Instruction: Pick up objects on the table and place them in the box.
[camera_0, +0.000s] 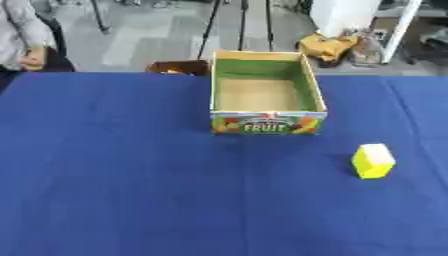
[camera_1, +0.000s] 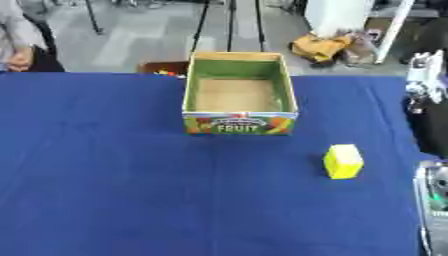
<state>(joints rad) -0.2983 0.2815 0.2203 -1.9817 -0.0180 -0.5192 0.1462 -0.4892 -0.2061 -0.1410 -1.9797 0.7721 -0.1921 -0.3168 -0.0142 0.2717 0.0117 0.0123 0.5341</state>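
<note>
Block, small and yellow, is sitting on the blue table near the box, looking light and stiff, easy to pinch by its flat sides, and part of a robot hand is showing at the right edge.

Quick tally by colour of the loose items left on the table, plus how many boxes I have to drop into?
Yellow block: 1, on the blue cloth, apart from the box and toward its near right
Fruit box: 1, open, nothing seen inside
Total: 2
</note>
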